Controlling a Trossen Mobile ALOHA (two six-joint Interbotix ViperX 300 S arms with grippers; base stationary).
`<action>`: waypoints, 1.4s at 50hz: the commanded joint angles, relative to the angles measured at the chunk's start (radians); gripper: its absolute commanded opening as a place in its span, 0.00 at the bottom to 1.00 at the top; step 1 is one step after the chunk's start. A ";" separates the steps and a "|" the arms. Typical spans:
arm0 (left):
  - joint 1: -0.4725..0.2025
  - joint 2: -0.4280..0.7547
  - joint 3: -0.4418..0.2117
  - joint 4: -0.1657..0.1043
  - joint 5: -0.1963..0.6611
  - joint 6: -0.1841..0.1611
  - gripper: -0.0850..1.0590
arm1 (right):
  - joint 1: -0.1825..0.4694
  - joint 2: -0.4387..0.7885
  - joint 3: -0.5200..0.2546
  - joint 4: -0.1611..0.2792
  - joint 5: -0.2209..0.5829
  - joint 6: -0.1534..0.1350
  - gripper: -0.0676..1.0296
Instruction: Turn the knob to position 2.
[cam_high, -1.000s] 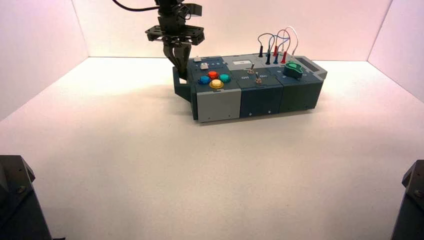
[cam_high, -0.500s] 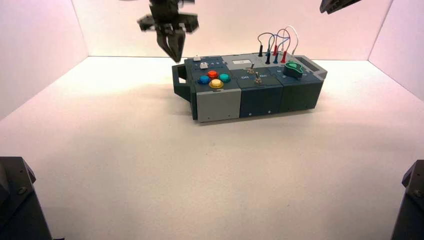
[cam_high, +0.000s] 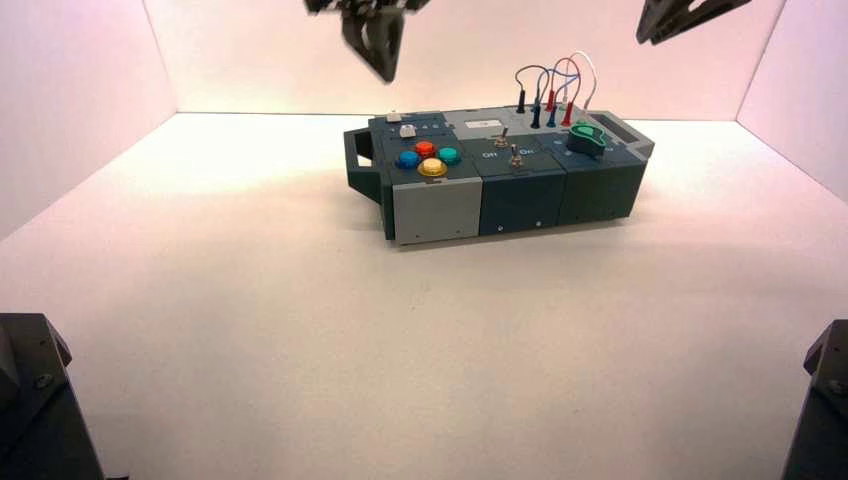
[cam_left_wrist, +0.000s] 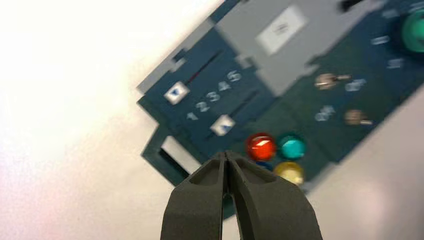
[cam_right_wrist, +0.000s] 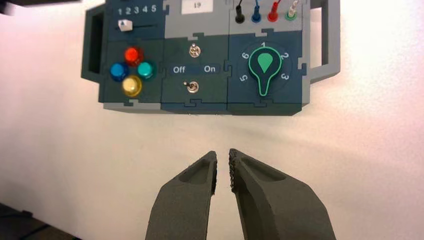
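High view: box (cam_high: 437, 212) stands at the far part of the table (cam_high: 400, 350), its long side towards the camera, slightly askew. Green knob (cam_high: 585, 138) sits on its right-hand part, in front of the wires (cam_high: 565, 75).

Knob, per right wrist view: narrow end points away from the 1 (cam_right_wrist: 263, 44), into the gap between the 3 (cam_right_wrist: 285, 76) and the 5 (cam_right_wrist: 243, 78); any digit there is hidden. Neither end lines up with the 2 (cam_right_wrist: 285, 55).

Right gripper (cam_right_wrist: 223, 153): aloft near the box's right end, touching nothing, fingers parted with nothing between them. Left gripper (cam_left_wrist: 225, 154): aloft over the far side of the box's left part, fingers pressed together, empty.

Progress (judged): turn not made. Left to do: bring the right gripper over the knob, straddle it, rotate to 2, let go, withdraw. Risk: a grip off the knob's centre could slip or nudge the box.

Surface: pale, smooth, bright; soft shadow along the box's near edge. Room: plain pale walls left, right and behind. Dark hardware juts in at both near corners.
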 joint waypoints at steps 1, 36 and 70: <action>-0.009 -0.098 0.005 -0.002 -0.008 -0.017 0.05 | -0.002 0.021 -0.023 -0.009 -0.018 -0.014 0.19; -0.029 -0.471 0.210 -0.002 -0.043 0.006 0.05 | 0.003 0.187 -0.038 -0.028 -0.087 -0.009 0.04; -0.051 -0.591 0.265 -0.020 -0.091 -0.040 0.05 | 0.003 0.456 -0.135 -0.049 -0.169 -0.018 0.04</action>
